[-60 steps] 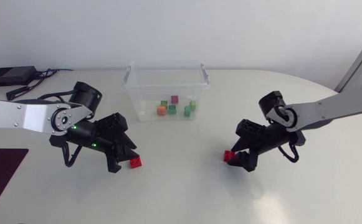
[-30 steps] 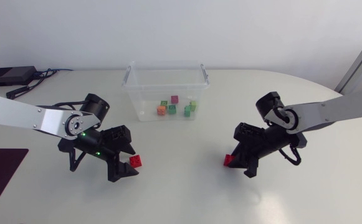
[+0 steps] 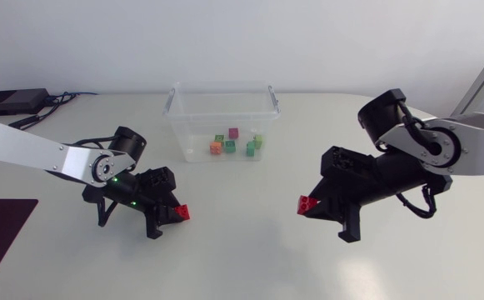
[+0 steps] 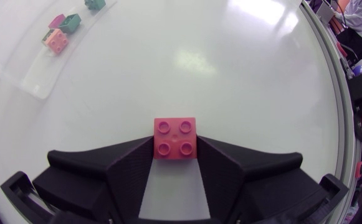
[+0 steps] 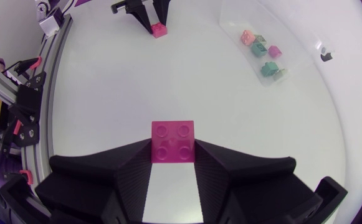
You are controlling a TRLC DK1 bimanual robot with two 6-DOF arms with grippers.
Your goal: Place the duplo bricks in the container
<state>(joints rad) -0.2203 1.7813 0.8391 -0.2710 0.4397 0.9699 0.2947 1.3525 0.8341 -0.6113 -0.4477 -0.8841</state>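
A red duplo brick [image 3: 185,212] sits low over the table, left of centre, with my left gripper [image 3: 177,214] shut on it. The left wrist view shows that brick [image 4: 175,138] pinched between both fingers [image 4: 131,168]. My right gripper [image 3: 311,207] is right of centre, raised above the table and shut on a second red brick [image 3: 306,203]. In the right wrist view this brick [image 5: 173,142] is clamped between the fingers [image 5: 221,163]. The clear plastic container [image 3: 175,117] stands at the back centre with several small bricks [image 3: 230,145] inside.
A black box with cables [image 3: 12,102] lies at the back left corner. A dark purple mat [image 3: 0,225] covers the front left edge. From the right wrist, the left gripper [image 5: 149,15] is far ahead and the container's bricks [image 5: 261,50] lie off to one side.
The right arm has risen from the table with its red brick. The left gripper turned slightly and its fingers have closed on the other red brick.
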